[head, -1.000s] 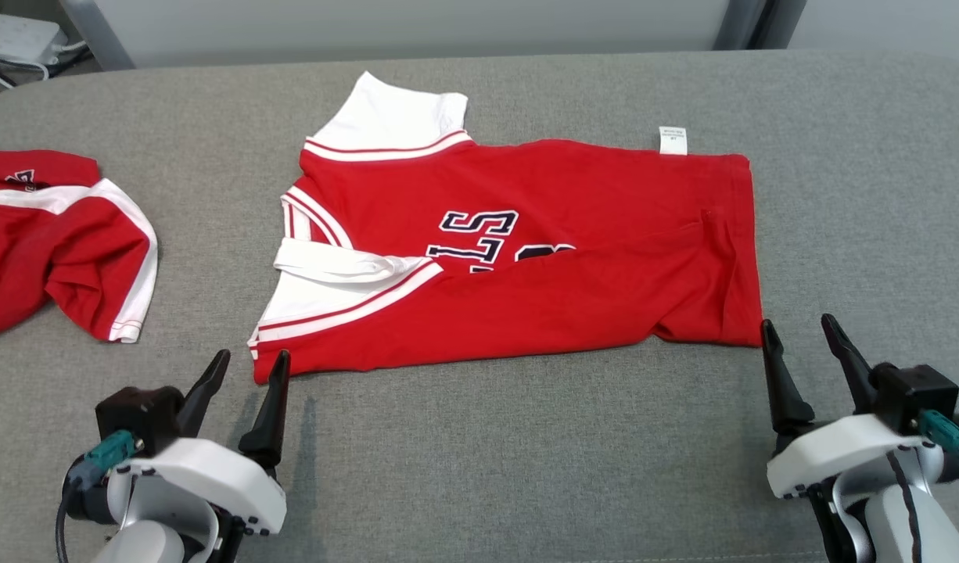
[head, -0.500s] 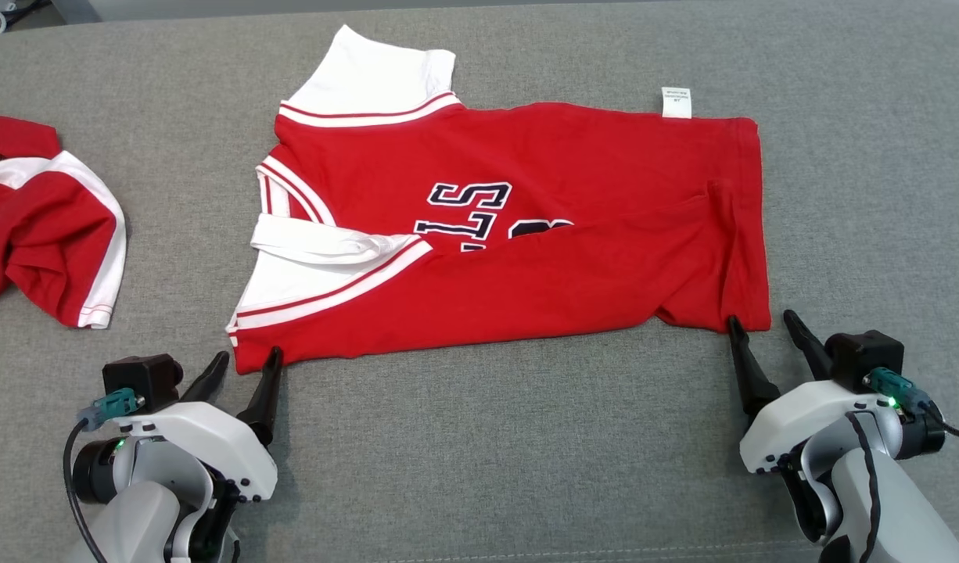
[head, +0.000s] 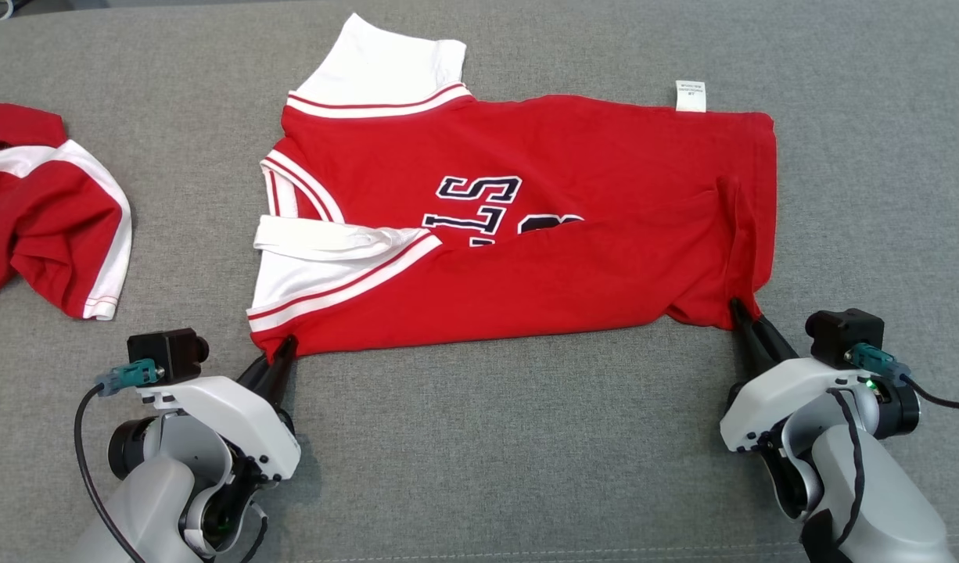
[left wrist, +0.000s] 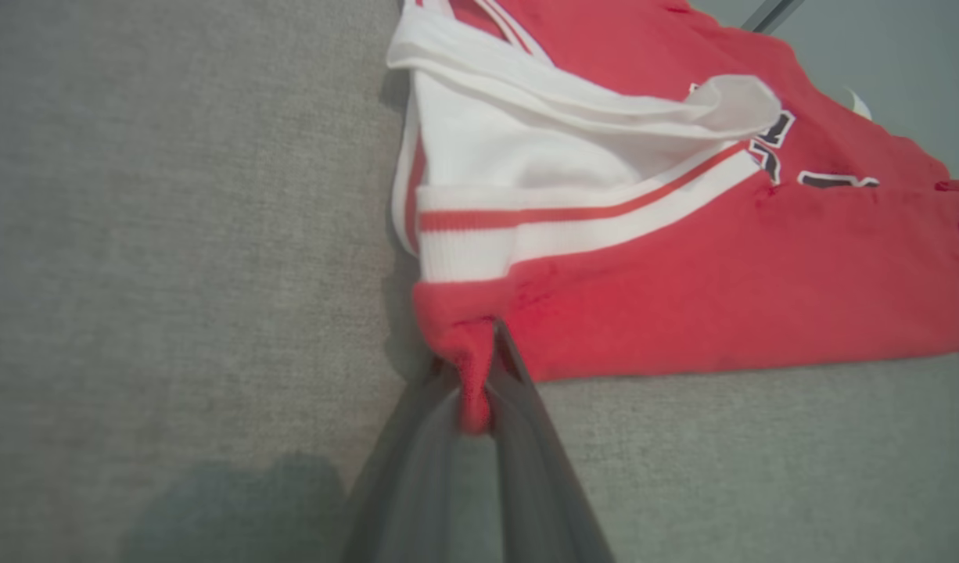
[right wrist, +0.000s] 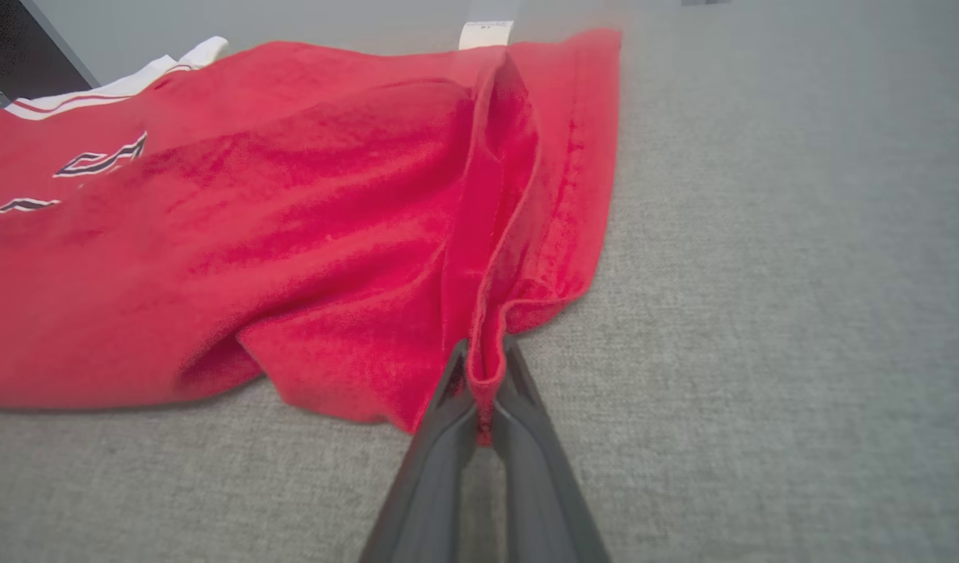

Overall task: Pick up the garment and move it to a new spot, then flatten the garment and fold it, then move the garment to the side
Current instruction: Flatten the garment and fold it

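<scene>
I have both arms low over the near edge of the grey padded surface [head: 511, 438], fingers angled inward toward the red jersey [head: 573, 274] lying flat mid-surface. My left gripper [head: 282, 350] is pinched on its near left corner, and my right gripper [head: 744, 314] on its near right corner.

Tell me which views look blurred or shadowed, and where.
Head view: sharp, evenly lit, faint shadow by the left claw. Left wrist view: close fingers blurred, dark shadow at lower left. Right wrist view: jersey clear nearby, its far label soft.
</scene>
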